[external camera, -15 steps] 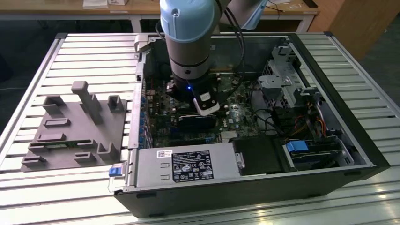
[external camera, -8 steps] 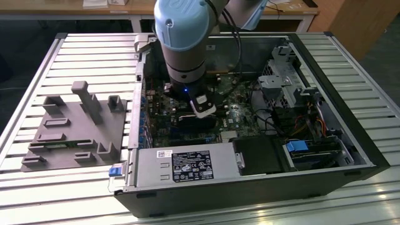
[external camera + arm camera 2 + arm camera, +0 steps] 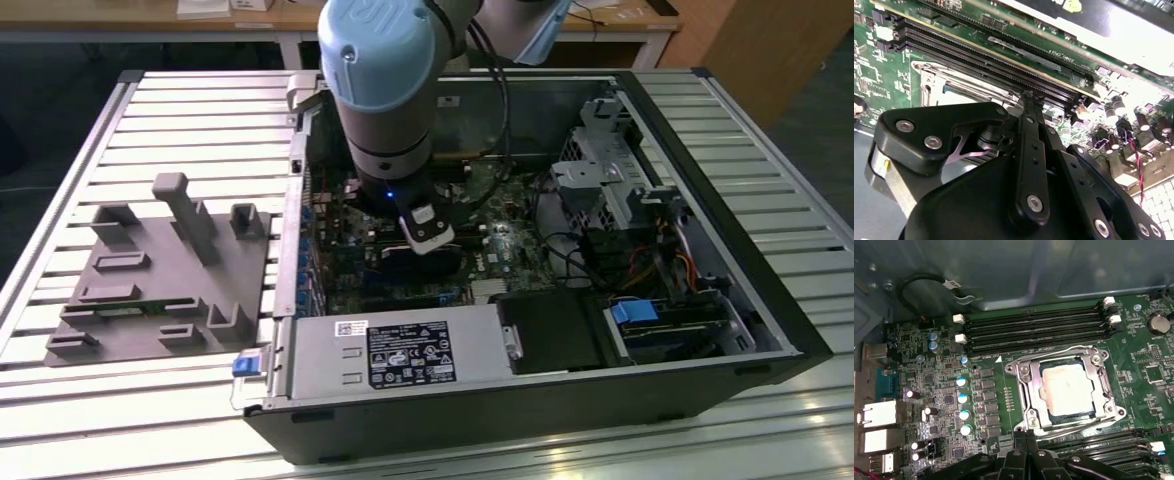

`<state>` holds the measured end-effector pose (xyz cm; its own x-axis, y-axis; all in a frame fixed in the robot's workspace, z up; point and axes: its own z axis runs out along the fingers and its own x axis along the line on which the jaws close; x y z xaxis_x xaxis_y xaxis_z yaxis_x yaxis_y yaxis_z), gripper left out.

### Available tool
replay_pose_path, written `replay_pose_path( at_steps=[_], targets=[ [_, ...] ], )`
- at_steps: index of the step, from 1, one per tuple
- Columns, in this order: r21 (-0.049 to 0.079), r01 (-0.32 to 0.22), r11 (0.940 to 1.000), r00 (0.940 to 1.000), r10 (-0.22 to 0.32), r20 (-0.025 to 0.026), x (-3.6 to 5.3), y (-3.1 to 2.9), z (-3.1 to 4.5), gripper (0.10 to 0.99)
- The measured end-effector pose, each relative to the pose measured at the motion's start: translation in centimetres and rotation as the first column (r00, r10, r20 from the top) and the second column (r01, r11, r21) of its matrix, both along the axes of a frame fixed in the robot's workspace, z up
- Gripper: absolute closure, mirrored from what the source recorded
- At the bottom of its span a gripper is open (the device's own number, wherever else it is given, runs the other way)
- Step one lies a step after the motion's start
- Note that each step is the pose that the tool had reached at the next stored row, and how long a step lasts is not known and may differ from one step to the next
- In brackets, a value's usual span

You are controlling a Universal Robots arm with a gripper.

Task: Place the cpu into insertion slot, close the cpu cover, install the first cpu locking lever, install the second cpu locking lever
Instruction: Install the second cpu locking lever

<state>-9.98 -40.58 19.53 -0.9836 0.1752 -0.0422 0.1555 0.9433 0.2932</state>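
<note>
In the first wrist view the cpu (image 3: 1066, 387), a dull silver square, lies in the insertion slot (image 3: 1074, 415) on the green motherboard. The silver cpu cover (image 3: 1029, 395) is folded down flat around it. Thin metal locking levers run along the frame's edges, one by the memory slots (image 3: 1054, 351) and one on the gripper's side (image 3: 1079, 424). My gripper (image 3: 1021, 436) is shut, its black fingertips together at the corner of the cover frame; nothing visible sits between them. The second wrist view has the same fingertips (image 3: 1027, 95) against the frame's edge (image 3: 934, 80). In the exterior view the gripper (image 3: 430, 245) reaches down inside the open computer case.
Long black memory slots (image 3: 1034, 327) flank the socket on both sides. Capacitors (image 3: 961, 405) and rear ports (image 3: 876, 415) stand beside it. The case walls (image 3: 747, 250), power supply (image 3: 400, 350) and drive cage (image 3: 601, 180) hem the arm in. A grey fixture (image 3: 160, 270) sits outside, on the exterior view's left.
</note>
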Motion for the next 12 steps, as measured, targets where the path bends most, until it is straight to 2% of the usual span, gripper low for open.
replay_pose_path(
  at_steps=[8,12],
  targets=[
    [0.0,0.0,1.0,1.0,0.0,0.0001,-0.03,0.49,-0.19,0.984],
    [0.0,0.0,1.0,1.0,0.0,0.0003,-0.05,0.54,-0.45,0.984]
  ],
)
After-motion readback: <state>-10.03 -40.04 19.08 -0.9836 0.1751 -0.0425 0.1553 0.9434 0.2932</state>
